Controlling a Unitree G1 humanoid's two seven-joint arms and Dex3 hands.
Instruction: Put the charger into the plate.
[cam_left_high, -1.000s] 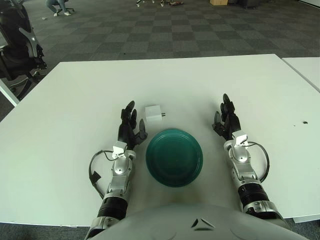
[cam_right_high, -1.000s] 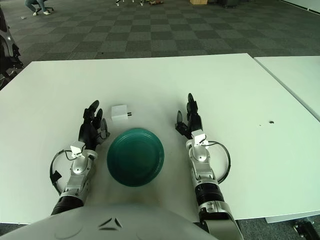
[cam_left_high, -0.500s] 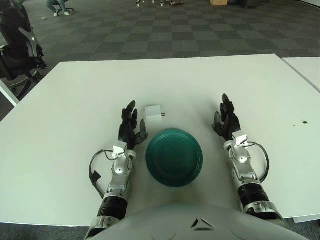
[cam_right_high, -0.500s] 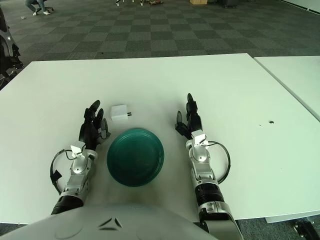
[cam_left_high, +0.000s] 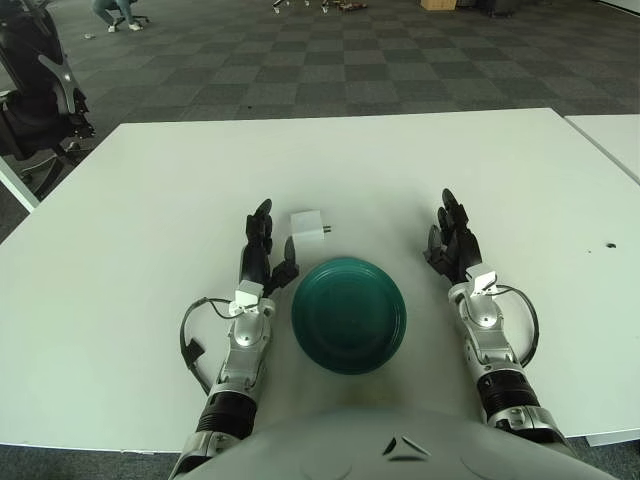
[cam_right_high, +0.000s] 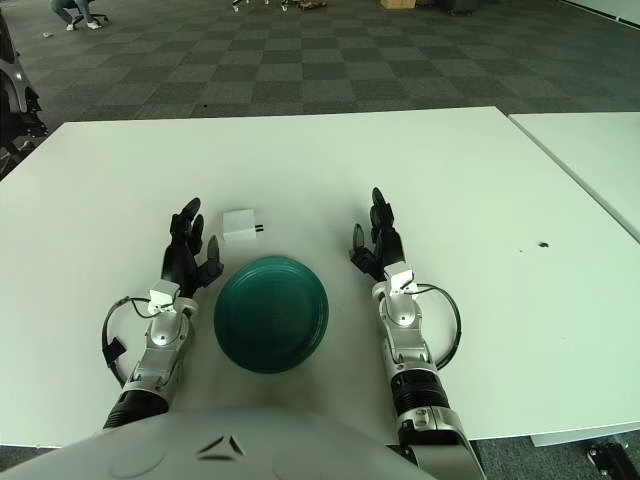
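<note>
My left hand (cam_left_high: 262, 255), fingers spread and empty, has edged up toward the charger (cam_left_high: 307, 224); reach begun, plate (cam_left_high: 348, 314) empty near the tabletop's front edge.

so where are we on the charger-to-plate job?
Nothing done yet: the white charger lies on the table, just beyond the empty green plate. In hand: nothing; the left hand is open beside the charger, the right hand open right of the plate. Left: grasp, carry, place.
</note>
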